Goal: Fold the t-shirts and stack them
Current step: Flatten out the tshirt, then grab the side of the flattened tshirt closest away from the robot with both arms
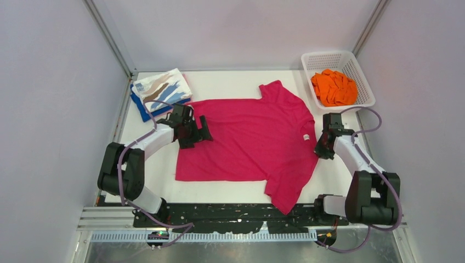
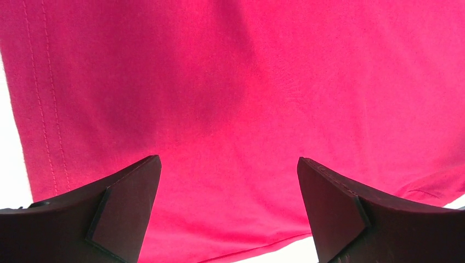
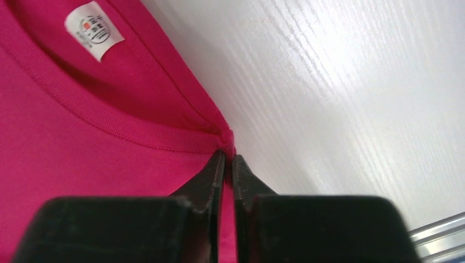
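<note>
A bright magenta t-shirt (image 1: 249,139) lies spread flat across the table, neck to the right with its white label (image 3: 93,30) showing. My left gripper (image 1: 198,133) hovers open over the shirt's hem end, its two fingers (image 2: 123,211) wide apart above the cloth (image 2: 230,109). My right gripper (image 3: 227,156) is shut on the magenta t-shirt at the shoulder edge beside the collar, a pinch of cloth bunched at its tips. Folded t-shirts (image 1: 160,90), a white streaked one on top of a blue one, sit stacked at the back left. An orange t-shirt (image 1: 333,87) lies crumpled in the basket.
The white lattice basket (image 1: 323,59) stands at the back right corner. White walls close in on three sides. Bare white tabletop (image 3: 351,82) shows right of the shirt's collar, and the metal rail (image 1: 219,235) runs along the near edge.
</note>
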Available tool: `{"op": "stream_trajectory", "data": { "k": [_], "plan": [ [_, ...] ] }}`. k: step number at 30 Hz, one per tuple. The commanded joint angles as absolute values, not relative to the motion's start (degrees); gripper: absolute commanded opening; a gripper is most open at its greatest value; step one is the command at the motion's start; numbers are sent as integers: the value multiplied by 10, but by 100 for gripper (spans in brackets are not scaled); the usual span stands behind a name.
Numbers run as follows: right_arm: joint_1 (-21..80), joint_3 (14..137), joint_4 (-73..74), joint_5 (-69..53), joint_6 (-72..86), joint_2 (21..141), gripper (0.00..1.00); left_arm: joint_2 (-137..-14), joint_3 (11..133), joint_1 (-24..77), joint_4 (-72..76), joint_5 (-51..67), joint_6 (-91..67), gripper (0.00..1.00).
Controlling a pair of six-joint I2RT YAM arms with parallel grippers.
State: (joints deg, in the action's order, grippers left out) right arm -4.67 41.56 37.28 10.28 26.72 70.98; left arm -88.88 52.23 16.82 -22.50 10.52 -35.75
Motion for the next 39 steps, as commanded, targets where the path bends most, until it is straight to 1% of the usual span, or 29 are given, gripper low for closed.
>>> {"op": "stream_trajectory", "data": {
  "k": [1,2,3,4,5,6,7,9,11,13,18,21,25,28,33,35,36,39],
  "plan": [
    [-46,461,374,181,256,784,18,-889,543,167,-219,92,-347,100],
    [-45,473,378,191,259,793,27,-887,543,167,-221,88,-346,100],
    [-46,480,385,204,260,803,50,-884,542,167,-222,85,-345,99],
    [-45,482,386,208,263,803,59,-883,541,167,-222,83,-346,100],
    [-44,480,382,208,263,795,73,-881,542,167,-223,82,-346,100],
    [-44,478,379,204,261,777,78,-880,540,167,-223,82,-346,100],
    [-43,473,372,201,259,767,87,-879,540,167,-223,82,-346,100],
    [-43,466,371,192,253,733,95,-876,540,167,-223,84,-347,100],
    [-41,458,365,171,246,693,99,-870,538,167,-224,87,-351,100],
    [-41,446,350,130,236,647,96,-859,533,167,-227,89,-357,100],
    [-41,404,242,-61,234,536,95,-775,491,168,-259,69,-392,100],
    [-43,382,205,-77,264,506,95,-704,424,171,-297,52,-426,100],
    [-43,364,174,-79,254,487,95,-583,346,189,-418,-44,-474,100],
    [-43,349,173,-77,253,481,95,-503,299,193,-488,-88,-524,100],
    [-44,343,177,-75,245,493,95,-406,244,194,-514,-146,-586,100],
    [-44,344,180,-71,241,496,95,-398,235,194,-498,-153,-603,96],
    [-43,344,181,-70,239,496,95,-401,231,194,-489,-155,-613,93],
    [-44,340,183,-64,237,494,95,-425,231,194,-466,-152,-627,77]
  ]
}}
